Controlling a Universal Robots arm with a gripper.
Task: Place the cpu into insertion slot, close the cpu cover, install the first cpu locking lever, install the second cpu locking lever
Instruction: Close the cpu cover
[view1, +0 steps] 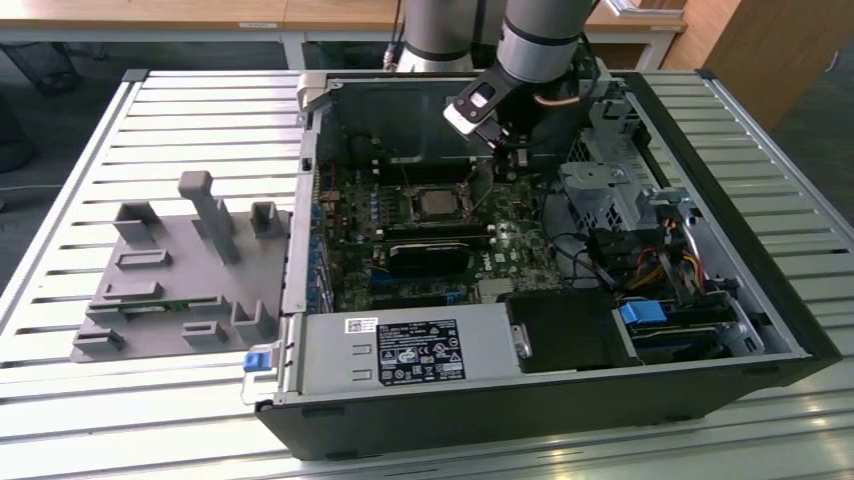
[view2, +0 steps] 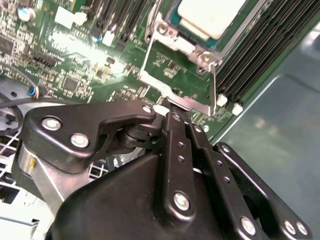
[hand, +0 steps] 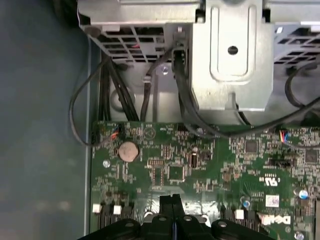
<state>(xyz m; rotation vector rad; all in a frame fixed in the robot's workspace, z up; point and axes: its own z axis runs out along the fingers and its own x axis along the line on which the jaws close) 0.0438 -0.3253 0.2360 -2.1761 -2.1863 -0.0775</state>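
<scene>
The cpu (view2: 210, 15) is seen seated in the insertion slot (view1: 461, 205), dull face up. The cpu cover (view2: 192, 102) is judged not yet closed: it stands open at a slant over the green board, which shows through its window. Its near edge meets the slot; its far edge lies at the gripper (view2: 170, 114). The fingers are drawn together, tips touching that far edge's tab; whether the tab is pinched cannot be told. From the gripper, cover comes first and cpu straight beyond it. A thin locking lever stands raised beside the slot.
</scene>
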